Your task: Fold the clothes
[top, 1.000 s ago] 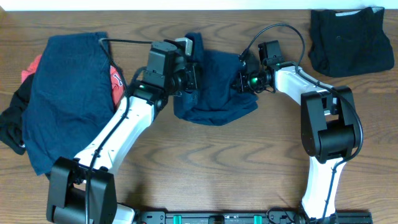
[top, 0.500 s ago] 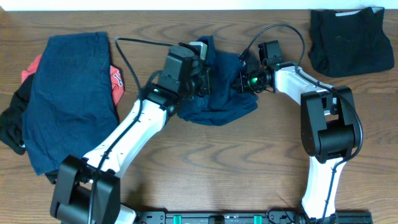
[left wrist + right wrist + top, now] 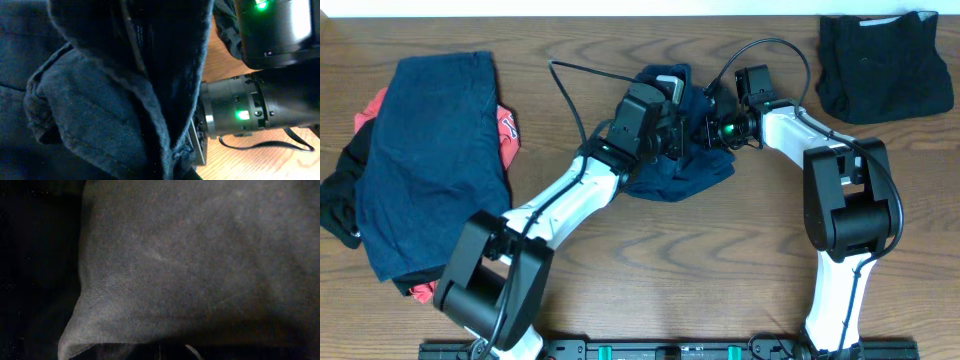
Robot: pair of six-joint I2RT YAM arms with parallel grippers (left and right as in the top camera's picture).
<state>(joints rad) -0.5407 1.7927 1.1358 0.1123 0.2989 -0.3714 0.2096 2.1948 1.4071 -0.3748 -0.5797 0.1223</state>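
A dark navy garment (image 3: 670, 172) lies crumpled at the table's middle, between my two grippers. My left gripper (image 3: 674, 133) is shut on its left edge and holds that edge lifted over the garment's middle. In the left wrist view the navy fabric (image 3: 100, 110) drapes in folds over the fingers, with my right arm's wrist (image 3: 260, 107) close by on the right. My right gripper (image 3: 709, 131) sits at the garment's right edge and seems shut on it. Fabric (image 3: 190, 255) fills the right wrist view and hides the jaws.
A pile at the left holds a large navy piece (image 3: 430, 150) over a red-orange one (image 3: 507, 130) and a black one (image 3: 335, 205). A folded black garment (image 3: 880, 65) lies at the back right. Bare wood table (image 3: 720, 260) lies in front.
My left gripper has moved right, carrying the navy garment's left edge over towards my right gripper. The garment is now bunched narrower. The right arm has not moved.
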